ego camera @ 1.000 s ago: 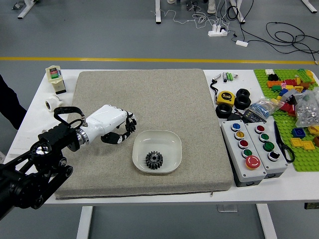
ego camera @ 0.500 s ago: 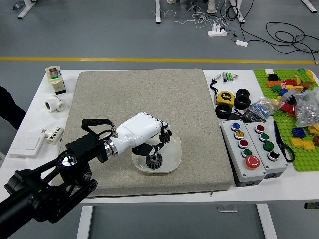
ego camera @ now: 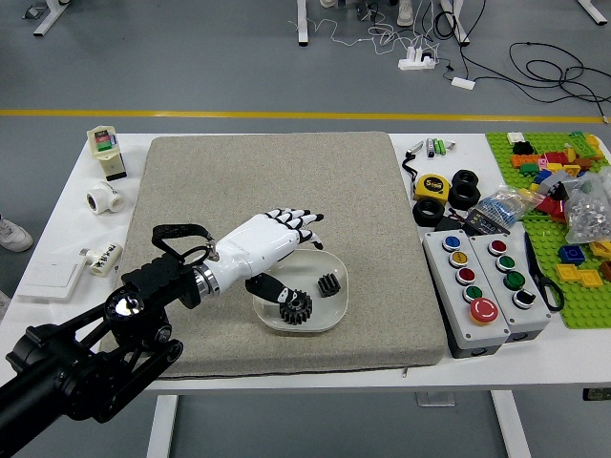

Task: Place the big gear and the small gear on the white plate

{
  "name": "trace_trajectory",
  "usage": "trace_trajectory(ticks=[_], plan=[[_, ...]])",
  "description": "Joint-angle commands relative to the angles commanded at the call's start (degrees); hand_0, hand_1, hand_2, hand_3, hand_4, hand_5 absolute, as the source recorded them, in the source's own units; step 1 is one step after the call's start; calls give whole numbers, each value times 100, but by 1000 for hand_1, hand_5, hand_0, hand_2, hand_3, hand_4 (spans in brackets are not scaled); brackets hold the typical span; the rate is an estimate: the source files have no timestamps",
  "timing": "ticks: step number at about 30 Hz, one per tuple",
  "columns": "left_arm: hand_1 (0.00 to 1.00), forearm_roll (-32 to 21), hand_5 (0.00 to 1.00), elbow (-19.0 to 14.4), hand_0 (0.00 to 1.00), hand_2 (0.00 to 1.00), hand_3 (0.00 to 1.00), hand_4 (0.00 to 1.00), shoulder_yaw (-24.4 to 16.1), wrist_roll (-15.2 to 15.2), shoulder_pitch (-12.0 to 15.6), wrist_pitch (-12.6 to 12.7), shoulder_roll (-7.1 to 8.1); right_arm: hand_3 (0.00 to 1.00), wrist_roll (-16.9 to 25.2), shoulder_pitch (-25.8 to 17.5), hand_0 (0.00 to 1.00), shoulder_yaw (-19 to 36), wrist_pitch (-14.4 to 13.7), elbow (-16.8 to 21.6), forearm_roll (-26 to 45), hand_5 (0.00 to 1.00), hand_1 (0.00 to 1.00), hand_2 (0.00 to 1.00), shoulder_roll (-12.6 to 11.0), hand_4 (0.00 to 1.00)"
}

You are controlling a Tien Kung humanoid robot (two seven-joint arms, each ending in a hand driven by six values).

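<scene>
My left hand (ego camera: 298, 250) reaches over the left rim of the white plate (ego camera: 339, 302), its fingers spread and holding nothing. Two dark gears lie in the plate. The big gear (ego camera: 296, 308) rests toward the lower left, flat, with the thumb close to its upper left edge; whether they touch I cannot tell. To its upper right, near the plate's right side, the small gear (ego camera: 328, 285) lies tilted, apart from the big one. My right hand is out of view.
The plate stands on a grey mat (ego camera: 239, 181). Right of the mat are two button boxes (ego camera: 463, 291), a yellow tape measure (ego camera: 432, 188), black rings and a green board (ego camera: 582, 305) with bricks. White fittings (ego camera: 104, 198) and a white box (ego camera: 52, 277) lie at the left.
The left hand moved right to the plate with the small gear, then opened. The small gear now lies in the plate. A person's dark sleeve at the left edge has gone; a shoe shows there.
</scene>
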Motion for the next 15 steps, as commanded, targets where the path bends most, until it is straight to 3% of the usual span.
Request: trace_trajectory(ticks=[1, 5, 6, 12, 13, 15], plan=[[998, 0, 355, -12, 959, 998, 872, 936, -80, -22, 29, 127, -9, 555, -1, 0, 602, 2, 1, 0, -5, 661, 609, 697, 1, 751], [998, -119, 355, -79, 959, 998, 872, 936, -487, -174, 171, 598, -46, 555, -6, -5, 602, 20, 2, 0, -29, 661, 609, 697, 6, 751], [911, -242, 360, -96, 854, 991, 865, 850, -608, -218, 206, 677, -52, 555, -7, -7, 602, 22, 2, 0, -32, 660, 609, 697, 6, 751], [911, -1602, 360, -467, 854, 991, 865, 850, -1345, -515, 565, 699, -40, 555, -9, -28, 602, 50, 7, 0, -68, 660, 609, 697, 11, 751], [780, -1826, 454, -579, 768, 819, 794, 804, -1463, -528, 643, 675, -23, 555, -9, -32, 602, 60, 8, 0, -77, 660, 609, 697, 12, 751], [780, -2310, 454, -729, 768, 819, 794, 804, -1654, -513, 761, 618, -5, 555, -9, -39, 602, 70, 10, 0, -90, 660, 609, 697, 14, 751]])
